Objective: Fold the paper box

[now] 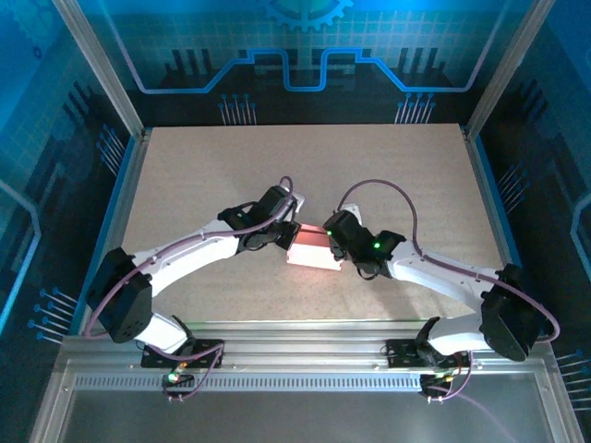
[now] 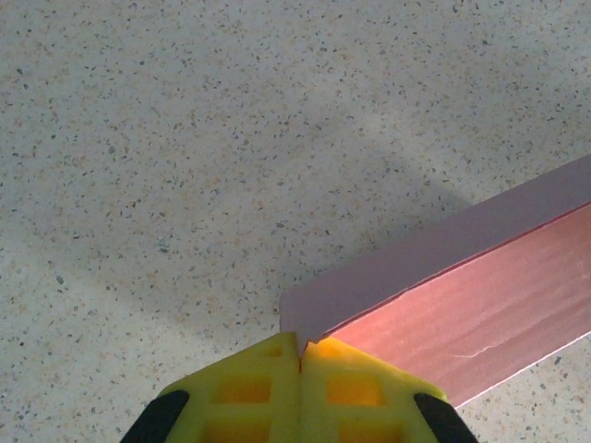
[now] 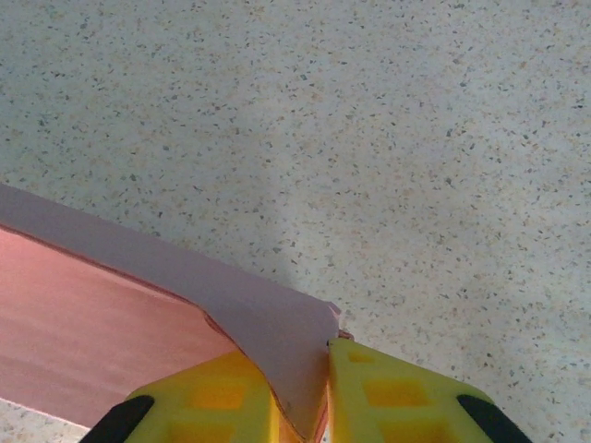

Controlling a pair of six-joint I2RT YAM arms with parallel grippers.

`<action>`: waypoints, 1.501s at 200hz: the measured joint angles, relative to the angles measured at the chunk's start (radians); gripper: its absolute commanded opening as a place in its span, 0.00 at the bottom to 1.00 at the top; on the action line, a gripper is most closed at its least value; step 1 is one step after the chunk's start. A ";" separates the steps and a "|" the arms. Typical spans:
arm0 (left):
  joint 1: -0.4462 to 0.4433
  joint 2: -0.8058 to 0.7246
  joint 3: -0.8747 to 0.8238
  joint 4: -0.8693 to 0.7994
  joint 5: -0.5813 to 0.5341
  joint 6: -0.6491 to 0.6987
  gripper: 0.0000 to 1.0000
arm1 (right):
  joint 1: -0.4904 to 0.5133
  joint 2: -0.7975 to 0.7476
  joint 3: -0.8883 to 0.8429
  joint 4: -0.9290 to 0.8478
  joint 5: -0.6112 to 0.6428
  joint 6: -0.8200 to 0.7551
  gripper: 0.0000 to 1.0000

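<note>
While both arms reached inward over the speckled worktop [image 1: 185, 175], the top view showed the paper box [image 1: 311, 247], pink and long, lying crosswise between them near the middle, with the left gripper [image 1: 294, 235] at its left end and the right gripper [image 1: 331, 238] at its right end. In the left wrist view, the left gripper [image 2: 300, 355] had its yellow fingers pressed tight together, and the near corner of the paper box [image 2: 480, 295] ran into the seam between their tips, nipped there. The box stretched away to the right over the worktop [image 2: 185, 138]. In the right wrist view, the right gripper [image 3: 309, 378] was clenched on a curved flap at the end of the paper box [image 3: 92, 341], with the card sandwiched between its two fingers above the worktop [image 3: 416, 138].
</note>
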 measured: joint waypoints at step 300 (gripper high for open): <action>0.001 0.077 0.103 -0.114 -0.010 -0.106 0.00 | 0.017 0.013 0.023 -0.074 -0.022 0.079 0.33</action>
